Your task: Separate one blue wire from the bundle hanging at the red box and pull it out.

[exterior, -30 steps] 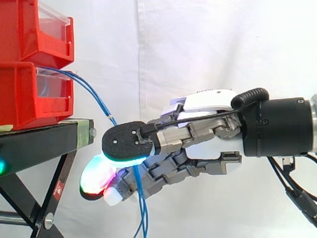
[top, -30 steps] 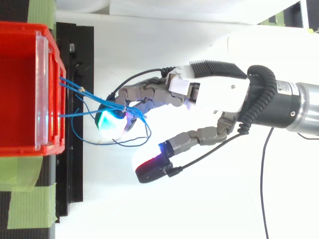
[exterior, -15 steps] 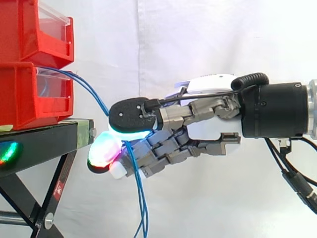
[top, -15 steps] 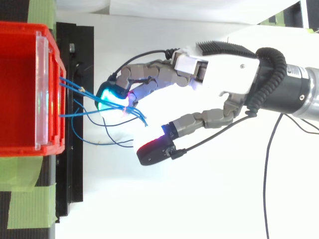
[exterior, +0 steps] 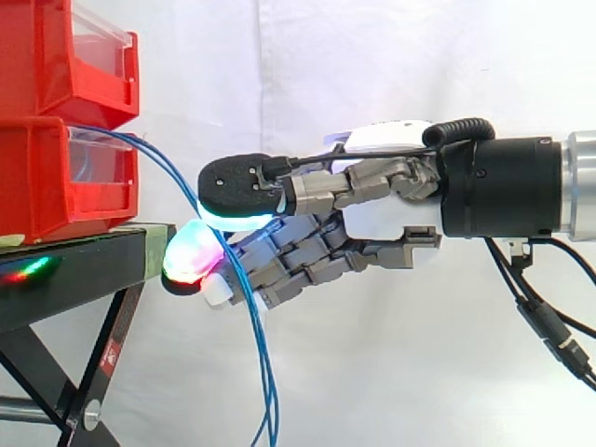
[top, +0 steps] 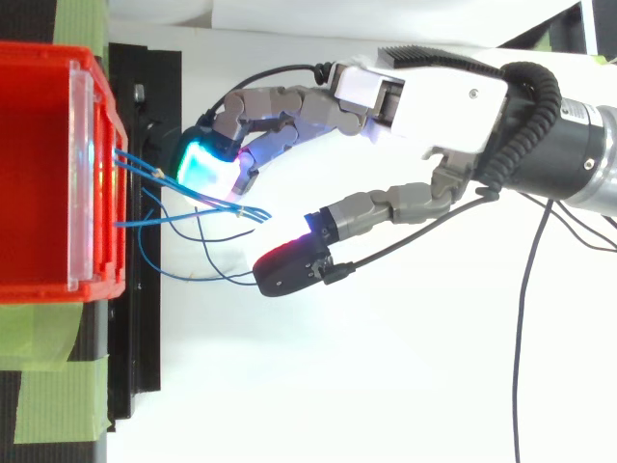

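Nearest, at the left: strips of green tape [top: 46,386] on the near end of the black stand [exterior: 84,270], which has a slanted leg dropping toward the lower left in the side view. Two red bins are stacked on the stand, the lower bin [exterior: 51,182] under the upper bin [exterior: 65,51], each with a clear front panel facing right. The arm [exterior: 507,186] enters from the right, roughly level, at about the height of the lower bin. The hand [exterior: 386,219] reaches left and ends at the stand's right edge, apart from the bin but with no gap to the stand to be seen in the side view. The blue wires [exterior: 264,372] leave the front of the lower bin near its top edge and slope down to the right, close together as one bundle. They meet the hand at its left end, cross it, and hang nearly straight down below it to the bottom of the side view. From above, the wires come out under the bin's front at several spots, fan to the right and draw together beside the hand's left end. A couple of slacker loops sag to the near side. Wires and hand overlap in both views, but whether the hand has hold of any wire, or of one wire apart from the rest, cannot be told. Farthest: the white curtain [exterior: 372,56] behind everything.
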